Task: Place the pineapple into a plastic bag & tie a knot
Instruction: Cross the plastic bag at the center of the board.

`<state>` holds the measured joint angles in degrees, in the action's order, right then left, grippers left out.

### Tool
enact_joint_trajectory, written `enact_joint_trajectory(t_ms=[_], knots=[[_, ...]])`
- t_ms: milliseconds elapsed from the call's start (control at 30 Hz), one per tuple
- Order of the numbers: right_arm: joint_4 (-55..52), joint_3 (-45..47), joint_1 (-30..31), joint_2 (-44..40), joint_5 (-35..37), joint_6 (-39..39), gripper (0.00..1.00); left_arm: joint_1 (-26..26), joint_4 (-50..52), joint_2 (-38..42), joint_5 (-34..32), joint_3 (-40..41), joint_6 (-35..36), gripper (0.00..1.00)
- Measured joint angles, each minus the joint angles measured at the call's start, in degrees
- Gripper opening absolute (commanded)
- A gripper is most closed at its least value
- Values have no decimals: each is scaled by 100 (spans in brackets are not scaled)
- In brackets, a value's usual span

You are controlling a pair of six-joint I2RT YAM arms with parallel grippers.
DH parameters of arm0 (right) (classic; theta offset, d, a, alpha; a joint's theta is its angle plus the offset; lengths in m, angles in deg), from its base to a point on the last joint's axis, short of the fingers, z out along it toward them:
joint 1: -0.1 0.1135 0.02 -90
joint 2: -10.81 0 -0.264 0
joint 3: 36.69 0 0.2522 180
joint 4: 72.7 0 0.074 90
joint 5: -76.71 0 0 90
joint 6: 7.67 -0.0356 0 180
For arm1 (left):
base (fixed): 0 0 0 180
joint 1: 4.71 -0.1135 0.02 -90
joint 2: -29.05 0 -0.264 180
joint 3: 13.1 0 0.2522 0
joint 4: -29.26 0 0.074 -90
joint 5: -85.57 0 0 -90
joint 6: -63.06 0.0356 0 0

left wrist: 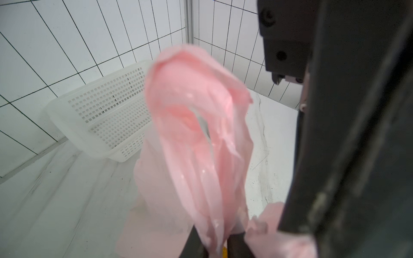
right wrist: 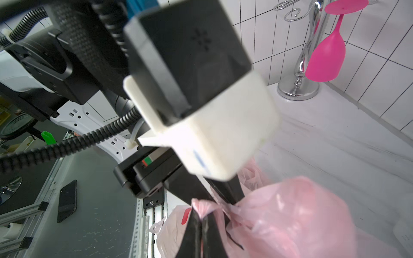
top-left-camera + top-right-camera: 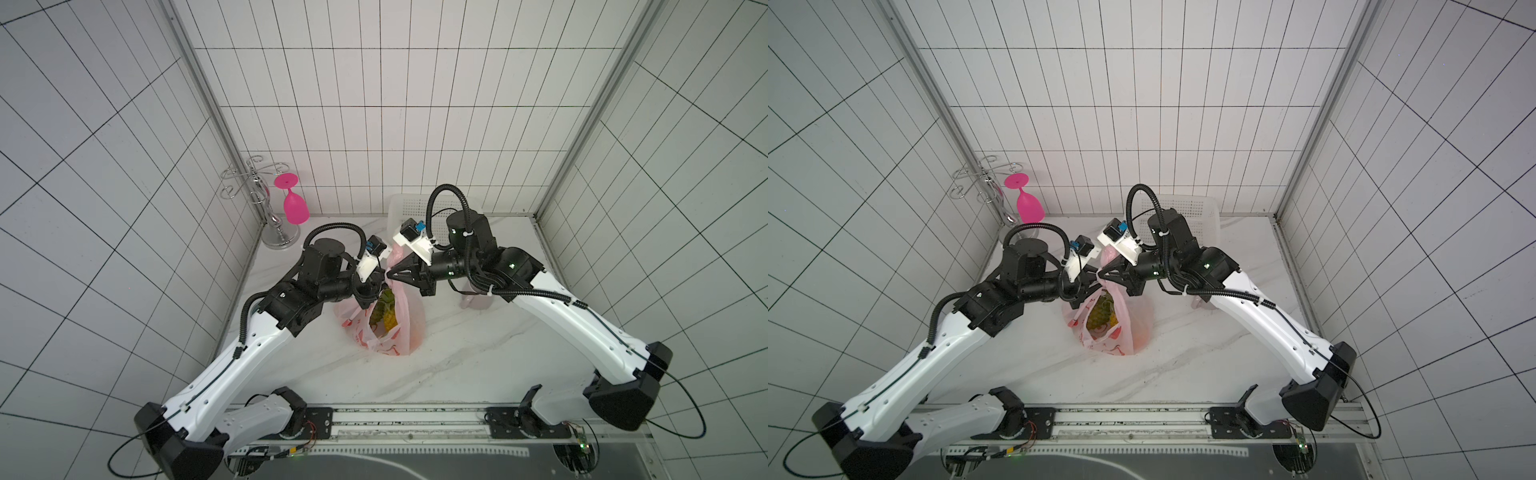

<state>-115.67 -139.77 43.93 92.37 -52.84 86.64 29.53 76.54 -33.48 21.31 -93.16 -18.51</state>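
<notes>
The right gripper [image 2: 202, 220] is clamped on a bunched handle of the plastic bag [image 2: 290, 212], its jaws pressed together with pink film squeezed out past the tips. The left gripper [image 1: 213, 245] comes in from 9 o'clock and ends just beside it. Its jaws stand a little apart with a pink handle strip rising between them, and whether they pinch it cannot be told.

In both top views the two grippers meet above the bag's 12 o'clock edge, where the left arm's white camera mount [image 3: 368, 266] covers that gripper's tips. The same mount fills much of the right wrist view.

The bag stands mid-table [image 3: 457, 365] with its mouth gaping. The pineapple [image 3: 388, 320] is inside it, leaves toward 12 o'clock.

A white basket [image 3: 409, 205] leans on the far wall at 12 o'clock from the bag, partly hidden by the right arm. A chrome rack [image 3: 266, 208] stands in the corner at 10 o'clock, well apart, and a pink glass [image 3: 295, 208] hangs upside down from it.
</notes>
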Motion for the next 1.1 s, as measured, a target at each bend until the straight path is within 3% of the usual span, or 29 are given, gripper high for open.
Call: enact_joint_trajectory(t_ms=[167, 400, 567, 833, 1100], knots=[[0, 9, -146, 2, -249, -7, 0, 317, 199, -155, -339, -177, 188, 24], [-7, 9, -269, 57, -485, -13, 0, 546, 485, -271, -721, -431, 380, 45], [-4, 9, -334, 168, -634, -13, 0, 546, 560, -269, -706, -468, 407, 53], [15, 9, -337, 352, -734, 11, 0, 535, 761, -334, -269, -553, 376, 54], [162, 7, -337, 365, -793, 44, 0, 9, 719, -345, 684, -568, 118, 54]])
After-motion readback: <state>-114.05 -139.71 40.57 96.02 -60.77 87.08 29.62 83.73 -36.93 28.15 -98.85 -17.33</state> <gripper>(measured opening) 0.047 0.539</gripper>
